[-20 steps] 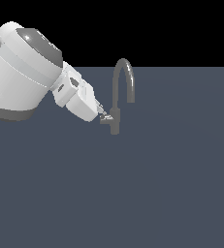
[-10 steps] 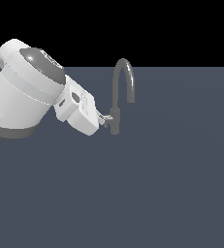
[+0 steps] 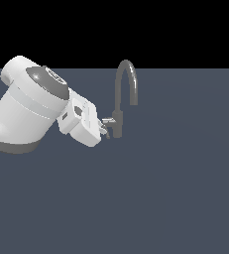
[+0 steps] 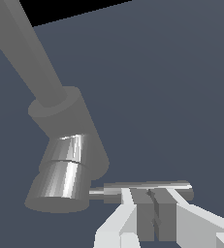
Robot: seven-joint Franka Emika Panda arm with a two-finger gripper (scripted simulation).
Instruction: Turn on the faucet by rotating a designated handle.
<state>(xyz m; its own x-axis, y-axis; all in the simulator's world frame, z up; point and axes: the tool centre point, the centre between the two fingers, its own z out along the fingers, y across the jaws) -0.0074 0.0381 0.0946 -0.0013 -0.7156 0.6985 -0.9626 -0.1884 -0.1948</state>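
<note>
The dull-grey faucet (image 3: 119,101) stands upright with its arched spout; its short body (image 4: 67,126) fills the wrist view. The handle (image 3: 107,120) sticks out from the body toward the exterior view's left. In the wrist view it is a shiny stub (image 4: 65,174) with a slim rod (image 4: 147,188). My gripper (image 3: 105,130) is right at the handle, on its left side in the exterior view. In the wrist view the gripper (image 4: 154,206) has its fingers (image 4: 128,213) closed together, pads meeting, with the tips against the rod and not around it.
The faucet stands on a flat dark blue-grey surface (image 3: 160,188). My large white arm link (image 3: 29,111) fills the exterior view's left side. Nothing else shows.
The white hand has dropped lower beside the faucet body, and the big arm link has swung toward the exterior view's right. The fingertips stay at the handle, which has barely shifted.
</note>
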